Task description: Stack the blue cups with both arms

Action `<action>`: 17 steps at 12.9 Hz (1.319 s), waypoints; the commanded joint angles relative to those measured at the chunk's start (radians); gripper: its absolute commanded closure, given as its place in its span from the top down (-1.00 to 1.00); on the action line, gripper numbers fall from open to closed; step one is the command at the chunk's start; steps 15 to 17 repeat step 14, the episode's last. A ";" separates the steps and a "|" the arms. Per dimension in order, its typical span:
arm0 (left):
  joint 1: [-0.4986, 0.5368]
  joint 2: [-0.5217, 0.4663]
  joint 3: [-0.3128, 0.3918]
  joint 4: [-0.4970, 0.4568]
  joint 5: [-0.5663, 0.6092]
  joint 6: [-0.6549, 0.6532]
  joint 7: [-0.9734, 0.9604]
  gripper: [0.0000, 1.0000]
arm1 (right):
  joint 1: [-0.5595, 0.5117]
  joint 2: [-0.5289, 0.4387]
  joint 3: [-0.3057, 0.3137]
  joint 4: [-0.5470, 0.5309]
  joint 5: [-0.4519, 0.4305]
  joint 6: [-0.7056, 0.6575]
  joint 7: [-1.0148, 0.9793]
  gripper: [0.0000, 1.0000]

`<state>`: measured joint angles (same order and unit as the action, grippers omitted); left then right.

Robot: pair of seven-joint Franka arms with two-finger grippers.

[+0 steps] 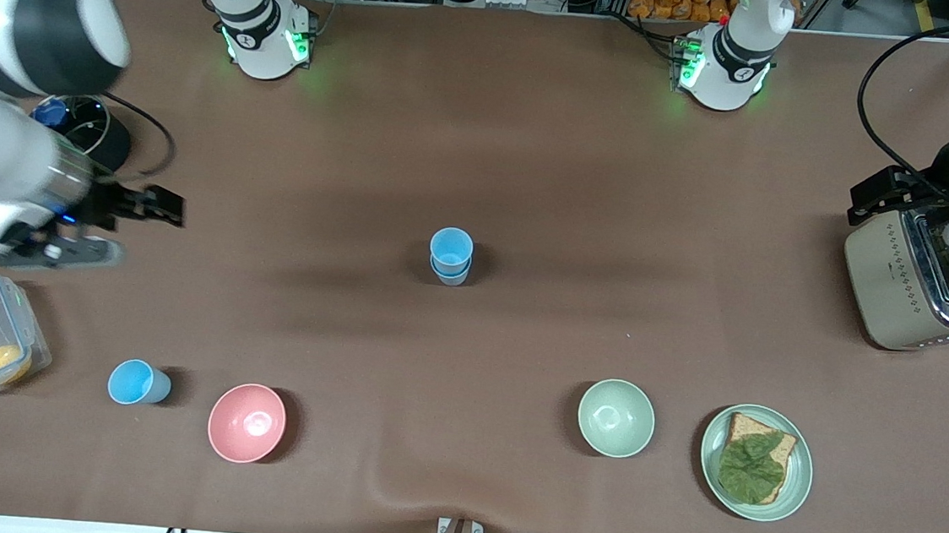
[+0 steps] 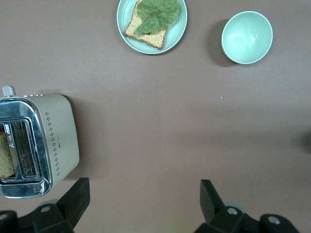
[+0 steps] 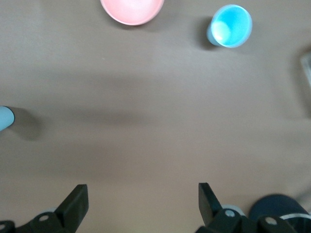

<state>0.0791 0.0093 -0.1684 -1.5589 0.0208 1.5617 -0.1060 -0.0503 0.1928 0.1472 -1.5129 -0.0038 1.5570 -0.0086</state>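
Centrally on the counter [image 1: 532,178], two blue cups [image 1: 451,255] sit nested; a third blue cup [image 1: 135,382] stands beside the pink bowl [image 1: 247,422]. Left end effector [image 2: 143,204] hangs wide above the toaster [image 1: 914,280]; right end effector [image 3: 141,206], also wide, hangs over bare counter.

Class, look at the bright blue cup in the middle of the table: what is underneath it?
The bright blue cup sits nested in a paler blue cup; only that lower cup's base shows, the rest is covered.
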 commanded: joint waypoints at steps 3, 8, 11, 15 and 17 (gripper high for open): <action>-0.001 -0.005 0.004 -0.004 0.005 -0.015 0.020 1.00 | 0.066 -0.150 -0.164 -0.064 0.056 -0.107 -0.039 1.00; -0.001 0.000 0.006 0.013 0.013 -0.014 0.022 1.00 | 0.061 -0.234 -0.232 -0.104 0.053 -0.147 -0.034 1.00; 0.001 0.004 0.010 0.031 0.007 -0.014 0.023 1.00 | 0.032 -0.231 -0.225 -0.101 0.044 -0.143 -0.022 1.00; 0.001 0.005 0.010 0.033 0.010 -0.014 0.023 1.00 | 0.006 -0.230 -0.210 -0.096 0.039 -0.124 -0.024 1.00; 0.001 0.005 0.010 0.033 0.010 -0.014 0.023 1.00 | 0.006 -0.230 -0.210 -0.096 0.039 -0.124 -0.024 1.00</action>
